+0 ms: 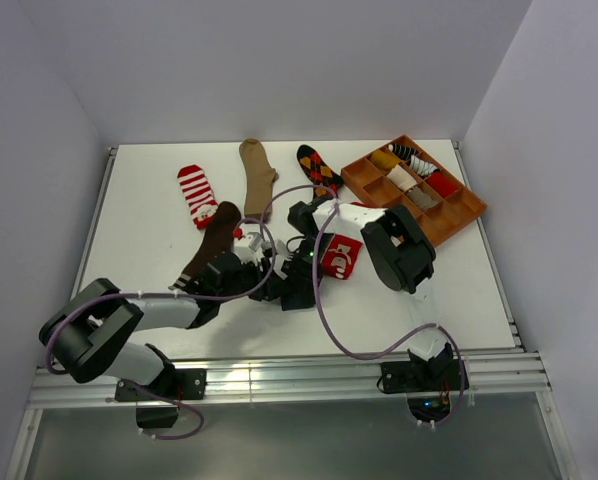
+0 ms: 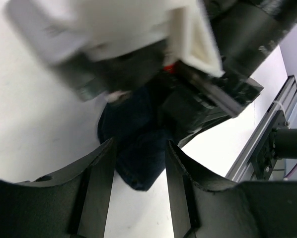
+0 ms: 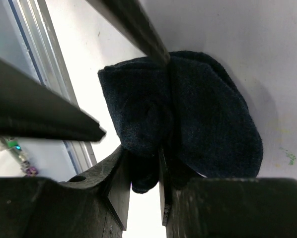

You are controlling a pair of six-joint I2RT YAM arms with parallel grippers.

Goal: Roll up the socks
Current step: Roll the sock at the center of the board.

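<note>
Currently mid-roll on the soft navy knit sock [image 3: 208,124]. It sits bunched on the white table [image 1: 449,290], to the near left of the brown wooden compartment tray [image 1: 462,210] and well apart from it. In the top view my wrists cover it.

Right gripper [image 3: 142,163]: jaws nearly together, clamped on a thick fold at the lump's edge.
Left gripper [image 2: 138,146]: jaws apart, straddling the other lobe. I cannot tell whether they press it.

Doing this well, as I judge it:
- Make the right pinch the firm anchor, since knit this slack would slip from a light grip.
- Turn the left lobe over toward the pinch in a low, tight arc, so the cloth wraps rather than balloons.
- Mind the crowding, because my two sets of fingers sit very close.

Materials:
- The navy cloth is matte, fuzzy and fine-looped, falling into rounded lobes with a deep crease between.
- The table is smooth and hard.
- The jaws are black, flat-faced and rigid.
- The tray is stiff and straight-walled, with some compartments filled and some bare.

Lying flat to the left of the tray, nearest first: red picture sock [image 1: 339,255], black argyle sock [image 1: 319,170], tan ribbed sock [image 1: 258,172], dark brown sock [image 1: 212,238], red-white striped sock [image 1: 196,195].
</note>
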